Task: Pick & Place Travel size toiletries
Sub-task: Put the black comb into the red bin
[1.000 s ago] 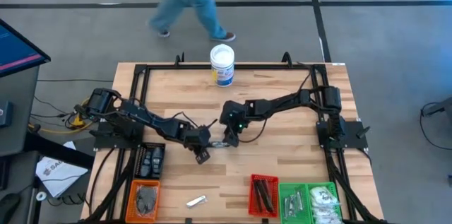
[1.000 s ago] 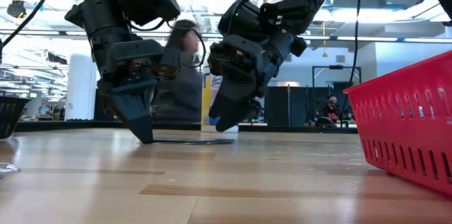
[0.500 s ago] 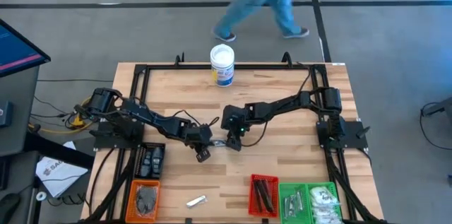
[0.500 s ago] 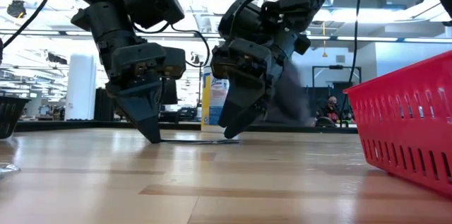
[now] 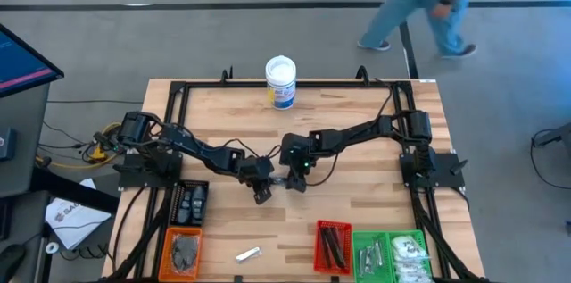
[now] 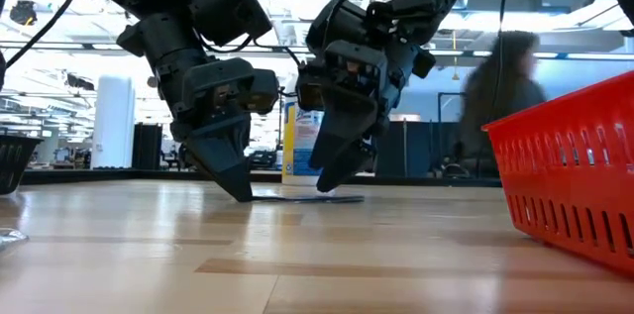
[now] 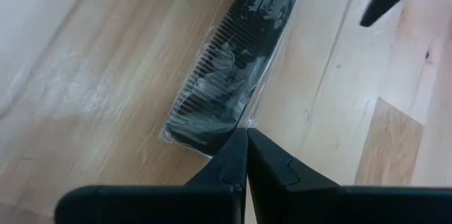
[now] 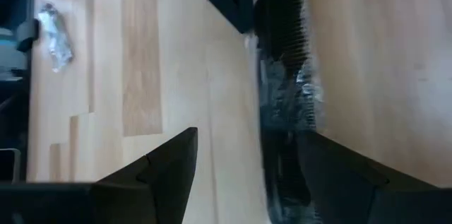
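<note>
On the table (image 5: 357,203) you have a wrapped comb (image 7: 233,75): closed left gripper (image 7: 246,155) at one end, right gripper (image 8: 244,155) spread astride it.

This was a robot lab on an open office floor. 2 dark arms were bolted to a black frame (image 5: 178,87) on a wooden table (image 5: 339,104), over grey concrete (image 5: 107,33). Behind stood desks, ceiling strip lights (image 6: 555,53), a screen (image 5: 22,55), loose cables (image 5: 89,149), and a person (image 5: 428,6) walking past.
</note>
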You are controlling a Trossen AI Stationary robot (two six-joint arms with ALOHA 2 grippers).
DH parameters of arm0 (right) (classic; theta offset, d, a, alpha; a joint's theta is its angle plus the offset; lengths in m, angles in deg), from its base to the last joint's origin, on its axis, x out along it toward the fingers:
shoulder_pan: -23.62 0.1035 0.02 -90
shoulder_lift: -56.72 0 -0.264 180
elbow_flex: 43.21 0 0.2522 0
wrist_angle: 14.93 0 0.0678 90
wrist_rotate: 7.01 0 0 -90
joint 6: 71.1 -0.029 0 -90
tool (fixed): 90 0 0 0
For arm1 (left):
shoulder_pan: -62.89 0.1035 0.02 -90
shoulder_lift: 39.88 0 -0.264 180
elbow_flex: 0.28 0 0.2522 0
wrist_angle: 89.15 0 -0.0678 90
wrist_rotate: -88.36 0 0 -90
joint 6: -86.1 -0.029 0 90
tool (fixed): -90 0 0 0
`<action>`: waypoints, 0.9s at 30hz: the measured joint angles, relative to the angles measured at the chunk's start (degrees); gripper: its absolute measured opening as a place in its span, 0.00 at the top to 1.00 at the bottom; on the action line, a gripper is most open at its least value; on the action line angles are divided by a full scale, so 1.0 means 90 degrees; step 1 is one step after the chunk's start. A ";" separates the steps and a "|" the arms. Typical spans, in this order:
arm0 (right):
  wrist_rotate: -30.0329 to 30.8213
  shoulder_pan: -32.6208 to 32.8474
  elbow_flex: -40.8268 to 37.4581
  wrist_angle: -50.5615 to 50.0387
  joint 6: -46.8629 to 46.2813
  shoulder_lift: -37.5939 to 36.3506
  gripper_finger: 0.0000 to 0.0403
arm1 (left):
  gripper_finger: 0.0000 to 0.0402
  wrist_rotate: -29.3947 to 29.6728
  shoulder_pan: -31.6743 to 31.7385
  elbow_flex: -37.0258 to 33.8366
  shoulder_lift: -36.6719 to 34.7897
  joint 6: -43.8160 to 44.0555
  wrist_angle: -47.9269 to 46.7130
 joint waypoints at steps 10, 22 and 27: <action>-0.1304 0.0210 0.0048 0.0238 -0.0305 0.0427 0.42 | 1.00 0.0077 0.0068 -0.0005 0.0000 -0.0025 0.0063; -0.1075 -0.0028 0.0056 0.0060 -0.0468 0.0235 0.45 | 1.00 0.0435 -0.0038 -0.0098 -0.0620 0.0315 0.0286; -0.1092 -0.0157 0.0057 -0.0012 -0.0290 -0.0126 0.48 | 1.00 0.0288 -0.0071 -0.0083 -0.0580 0.0385 0.0464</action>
